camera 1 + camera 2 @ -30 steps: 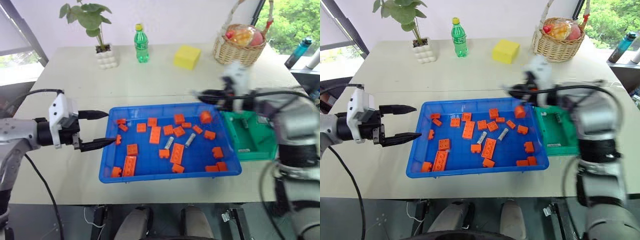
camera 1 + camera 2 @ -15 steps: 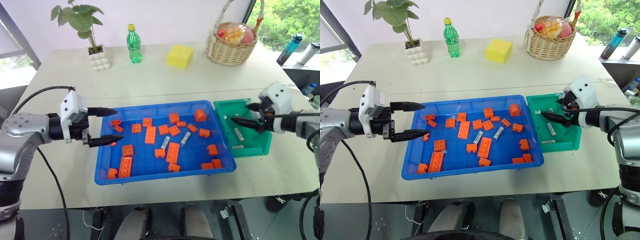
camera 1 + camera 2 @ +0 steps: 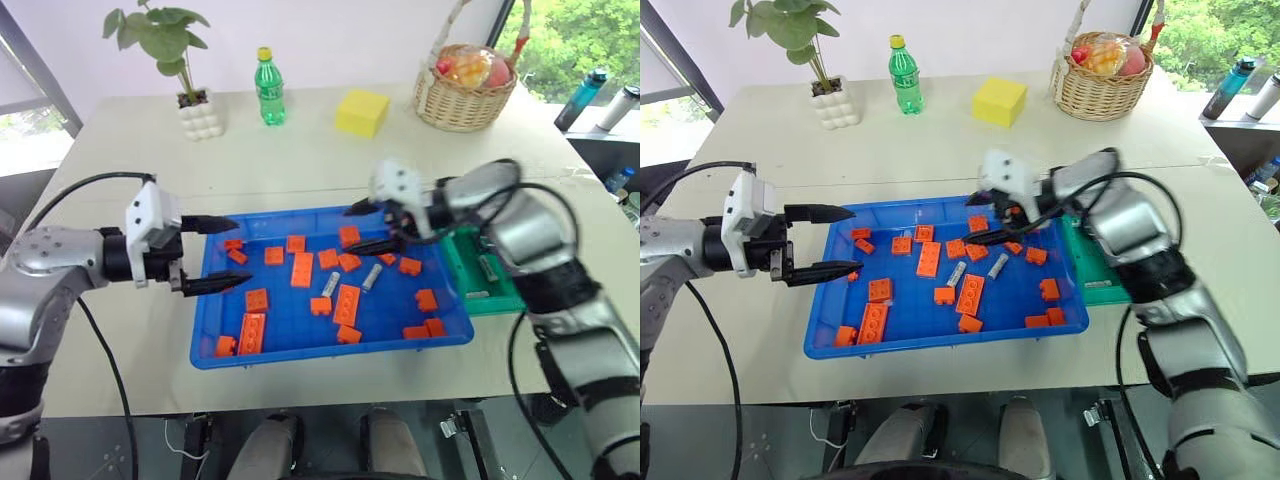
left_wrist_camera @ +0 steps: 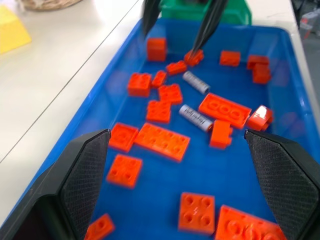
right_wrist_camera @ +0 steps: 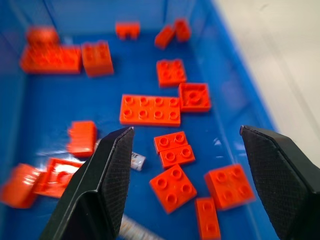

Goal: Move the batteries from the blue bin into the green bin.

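The blue bin (image 3: 210, 340) sits at centre frame on the pale surface (image 3: 300, 160), with two batteries (image 3: 331, 283) lying among orange bricks (image 3: 303, 269) near its middle. The green bin (image 3: 470, 265) touches its right side. The right gripper (image 3: 367, 225) hangs over the bin's upper right, fingers spread and empty; the left gripper (image 3: 222, 255) at the bin's left rim is likewise spread wide, holding nothing.

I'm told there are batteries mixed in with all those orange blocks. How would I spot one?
Find the big blue bin at the table's front edge. Near its middle, among the orange bricks, lie two batteries, side by side but apart. They are the only silver-grey things there: thin, smooth cylinders, not studded blocks.
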Motion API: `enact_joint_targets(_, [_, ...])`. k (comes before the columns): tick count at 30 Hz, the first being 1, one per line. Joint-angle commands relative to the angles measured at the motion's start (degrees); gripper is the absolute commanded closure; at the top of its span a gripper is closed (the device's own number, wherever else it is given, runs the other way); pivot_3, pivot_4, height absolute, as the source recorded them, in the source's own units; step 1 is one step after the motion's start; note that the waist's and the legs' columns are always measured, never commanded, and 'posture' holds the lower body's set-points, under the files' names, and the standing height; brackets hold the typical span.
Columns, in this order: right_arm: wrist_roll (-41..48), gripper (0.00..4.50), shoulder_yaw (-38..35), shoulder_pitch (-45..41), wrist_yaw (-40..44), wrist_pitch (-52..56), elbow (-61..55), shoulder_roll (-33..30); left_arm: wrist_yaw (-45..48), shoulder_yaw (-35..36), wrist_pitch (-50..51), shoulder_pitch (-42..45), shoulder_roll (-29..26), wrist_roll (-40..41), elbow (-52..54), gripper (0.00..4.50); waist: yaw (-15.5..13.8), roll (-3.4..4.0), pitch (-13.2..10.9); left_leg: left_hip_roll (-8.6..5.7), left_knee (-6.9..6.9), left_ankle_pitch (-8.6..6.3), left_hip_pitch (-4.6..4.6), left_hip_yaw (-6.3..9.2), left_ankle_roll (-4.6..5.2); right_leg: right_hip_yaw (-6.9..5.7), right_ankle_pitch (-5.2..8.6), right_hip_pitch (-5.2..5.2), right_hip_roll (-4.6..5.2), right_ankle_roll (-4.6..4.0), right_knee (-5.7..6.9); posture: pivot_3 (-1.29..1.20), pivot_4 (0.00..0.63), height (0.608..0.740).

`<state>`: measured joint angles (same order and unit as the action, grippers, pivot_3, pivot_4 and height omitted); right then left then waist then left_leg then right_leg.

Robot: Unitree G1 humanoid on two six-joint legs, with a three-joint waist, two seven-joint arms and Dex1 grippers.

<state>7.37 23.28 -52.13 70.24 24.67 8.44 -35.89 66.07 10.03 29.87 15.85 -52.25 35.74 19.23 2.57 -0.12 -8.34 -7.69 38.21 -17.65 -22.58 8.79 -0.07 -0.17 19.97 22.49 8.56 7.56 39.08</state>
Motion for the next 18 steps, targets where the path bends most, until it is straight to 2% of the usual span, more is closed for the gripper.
enact_joint_targets(1, [-3.6, 1.02, 2.8, -1.6, 3.7, -8.3, 3.6, 1.0, -1.5, 2.8, 1.4, -2.5, -0.3, 2.3, 4.9, 0.0, 0.0, 0.0, 0.0, 0.0, -0.01, 0.0, -0.01, 0.04, 0.0, 0.0, 0.0, 0.01, 0.0, 0.0, 0.0, 0.0, 0.15, 0.737])
enact_joint_targets(10, [-9.8, 1.02, 7.2, -2.7, 9.9, -24.8, 16.0, 5.7, -5.8, 4.7, 3.6, -7.3, 0.3, 5.0, 11.2, 0.0, 0.2, -0.02, 0.0, 0.0, -0.01, 0.0, 0.0, 0.07, -0.01, -0.01, 0.0, 0.02, -0.03, 0.0, 0.0, 0.0, 0.15, 0.737])
enact_joint_targets(18, [-11.6, 1.02, 6.4, -3.8, 9.8, -30.8, 21.6, 10.1, -6.2, 6.2, 3.4, -7.8, -0.9, 5.4, 10.8, 0.0, 0.5, -0.02, 0.0, 0.0, -0.01, 0.01, 0.02, 0.09, -0.03, -0.01, 0.0, 0.0, -0.05, 0.0, 0.0, 0.0, 0.15, 0.737])
